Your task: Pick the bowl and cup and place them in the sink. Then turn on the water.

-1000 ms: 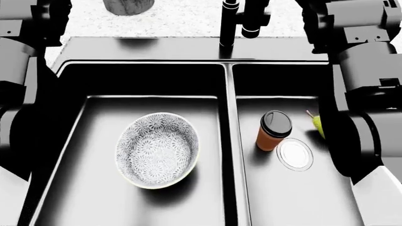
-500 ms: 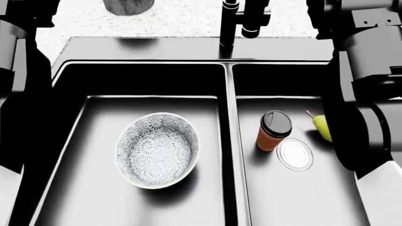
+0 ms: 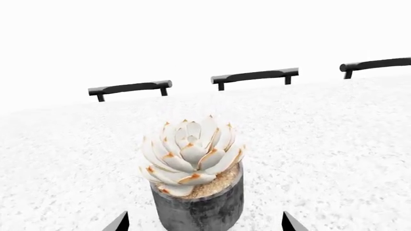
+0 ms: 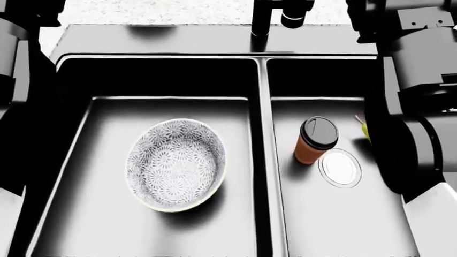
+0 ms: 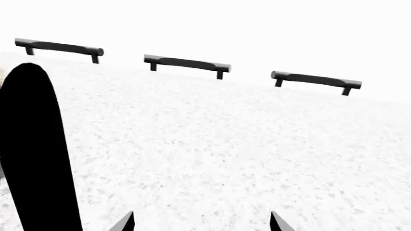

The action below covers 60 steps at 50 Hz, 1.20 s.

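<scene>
The floral-patterned bowl [image 4: 175, 163] lies in the left basin of the black sink [image 4: 263, 160]. The orange-brown cup [image 4: 314, 140] with its black lid stands upright in the right basin, beside the round silver drain [image 4: 340, 168]. The black faucet [image 4: 260, 19] rises at the back above the divider and shows as a dark post in the right wrist view [image 5: 32, 144]. Both grippers are beyond the head view's top edge. My left gripper [image 3: 205, 227] is open, its tips either side of a succulent pot. My right gripper [image 5: 201, 225] is open and empty over the speckled counter.
A grey succulent pot [image 3: 196, 204] stands on the white speckled counter behind the sink. A yellow-green pear [image 4: 364, 130] lies in the right basin, partly hidden by my right arm [image 4: 421, 80]. My left arm [image 4: 21, 80] covers the sink's left side. Black cabinet handles [image 3: 253, 77] line the back.
The head view has shifted: the sink's contents sit a little higher in the picture and the pot has left the top edge. Bowl and cup have not moved in the basins.
</scene>
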{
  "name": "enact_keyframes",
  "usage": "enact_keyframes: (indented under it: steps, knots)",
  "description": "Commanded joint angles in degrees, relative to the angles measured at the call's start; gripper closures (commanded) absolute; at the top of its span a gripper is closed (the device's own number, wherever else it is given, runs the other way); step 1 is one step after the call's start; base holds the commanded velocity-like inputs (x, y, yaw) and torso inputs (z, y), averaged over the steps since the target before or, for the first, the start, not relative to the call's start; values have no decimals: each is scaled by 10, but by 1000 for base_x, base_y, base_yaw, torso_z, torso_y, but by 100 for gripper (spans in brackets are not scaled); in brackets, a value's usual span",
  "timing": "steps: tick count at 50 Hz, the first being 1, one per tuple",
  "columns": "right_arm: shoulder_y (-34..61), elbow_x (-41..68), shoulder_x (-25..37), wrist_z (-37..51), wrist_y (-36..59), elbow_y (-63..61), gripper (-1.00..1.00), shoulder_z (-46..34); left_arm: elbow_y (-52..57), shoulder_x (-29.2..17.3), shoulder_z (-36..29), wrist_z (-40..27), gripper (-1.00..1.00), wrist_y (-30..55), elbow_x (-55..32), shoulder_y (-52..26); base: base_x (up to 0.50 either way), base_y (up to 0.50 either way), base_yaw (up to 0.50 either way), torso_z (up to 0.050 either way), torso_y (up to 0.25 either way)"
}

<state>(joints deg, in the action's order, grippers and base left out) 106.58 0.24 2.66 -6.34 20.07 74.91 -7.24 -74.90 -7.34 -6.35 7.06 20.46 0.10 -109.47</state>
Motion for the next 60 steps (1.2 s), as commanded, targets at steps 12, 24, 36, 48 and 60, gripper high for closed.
enact_keyframes:
  steps: [12, 24, 36, 48, 60]
  knots:
    - [-4, 0, -2, -1, 0, 1, -100, 2, -1, 0, -3, 2, -100, 0, -2, 2, 0, 0, 0, 0, -116]
    - [-31, 1, -5, -1, -1, 1, -100, 1, -1, -2, 1, 1, -100, -3, -4, 5, 0, 0, 0, 0, -28]
    - [-47, 1, -6, 0, 8, 1, -100, 3, -1, -4, 2, 2, -100, -3, -3, 6, 0, 0, 0, 0, 0]
    - [-54, 2, 1, 14, 12, 1, -100, 9, -1, -3, 2, 3, -100, -3, -3, 7, 0, 0, 0, 0, 0]
    - [-56, 3, 23, 36, 9, 1, -100, 26, -1, -3, 2, 3, -100, -3, -3, 6, 0, 0, 0, 0, -1]
